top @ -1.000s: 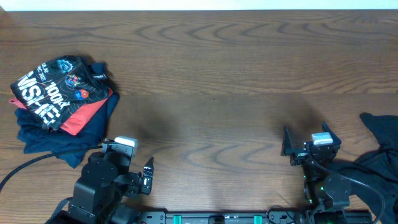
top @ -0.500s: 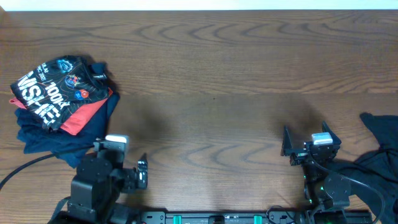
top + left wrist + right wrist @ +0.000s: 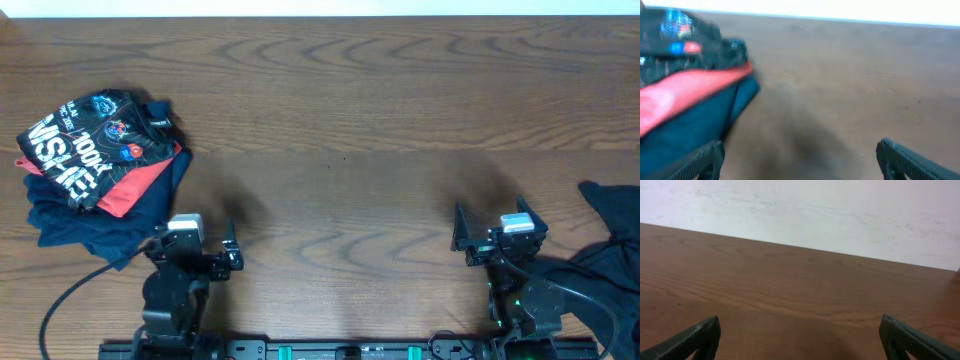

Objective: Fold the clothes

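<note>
The clothes (image 3: 95, 165) lie as a rumpled pile at the far left of the table (image 3: 350, 100). On top is a black T-shirt (image 3: 85, 135), with a red layer (image 3: 140, 185) showing under its edge and a navy garment (image 3: 70, 215) at the bottom. A second dark garment (image 3: 605, 205) lies loose at the right edge, beside the right arm.

We judge all of it soft, light and limp. It will sag and drape when lifted and drag its neighbours along, and it should not slip or break. We would take the T-shirt by a hem or shoulder edge at the rim of the pile and pinch one layer only, so that it peels off the others.

The shirt carries large white lettering (image 3: 65, 150) running at a slant. We can make out something like "100", and the rest is too tilted and creased to read. A small red and blue logo (image 3: 125, 128) sits above it, its text too small to tell.

The left gripper (image 3: 192, 243) hangs just beside the pile's lower corner, jaws spread wide and empty. The right gripper (image 3: 492, 232) is likewise spread, holding nothing, over bare wood.
</note>
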### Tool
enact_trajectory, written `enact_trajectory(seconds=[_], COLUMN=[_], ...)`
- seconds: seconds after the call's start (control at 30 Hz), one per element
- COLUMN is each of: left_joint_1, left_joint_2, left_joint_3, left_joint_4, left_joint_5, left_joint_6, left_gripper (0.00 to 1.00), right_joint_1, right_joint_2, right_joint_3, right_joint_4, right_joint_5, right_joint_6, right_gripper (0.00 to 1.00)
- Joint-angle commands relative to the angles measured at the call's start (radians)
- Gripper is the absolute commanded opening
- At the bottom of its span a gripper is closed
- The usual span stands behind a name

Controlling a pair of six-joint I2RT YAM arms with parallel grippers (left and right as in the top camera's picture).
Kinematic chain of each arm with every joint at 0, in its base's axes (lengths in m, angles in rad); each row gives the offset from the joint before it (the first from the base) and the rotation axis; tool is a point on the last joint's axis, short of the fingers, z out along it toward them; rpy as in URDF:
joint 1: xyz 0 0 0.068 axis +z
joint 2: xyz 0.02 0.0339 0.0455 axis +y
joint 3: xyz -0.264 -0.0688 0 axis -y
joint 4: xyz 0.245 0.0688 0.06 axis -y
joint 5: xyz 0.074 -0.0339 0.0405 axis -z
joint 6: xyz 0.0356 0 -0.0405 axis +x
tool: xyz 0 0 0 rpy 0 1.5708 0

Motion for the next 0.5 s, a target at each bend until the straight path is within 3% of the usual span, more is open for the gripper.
enact_trajectory(seconds=[0.0, 0.2, 0.47], left_joint_1=[0.006, 0.025, 0.029], left_joint_2=[-0.051, -0.077, -0.077], left_joint_3=[-0.083, -0.196, -0.196], left_joint_4=[0.108, 0.306, 0.308], left_joint_5=[-0.001, 0.0, 0.0], left_joint_6=[-0.011, -0.008, -0.008], left_gripper=[0.98, 0.98, 0.98], right_joint_1=[-0.002, -0.002, -0.002], right_joint_2=[-0.007, -0.007, -0.007], right_joint_3=[-0.003, -0.003, -0.003], right_joint_4=[-0.002, -0.002, -0.002], right_joint_5=[-0.003, -0.003, -0.004], right_joint_6=[-0.014, -0.014, -0.014], right_gripper=[0.99, 0.99, 0.99])
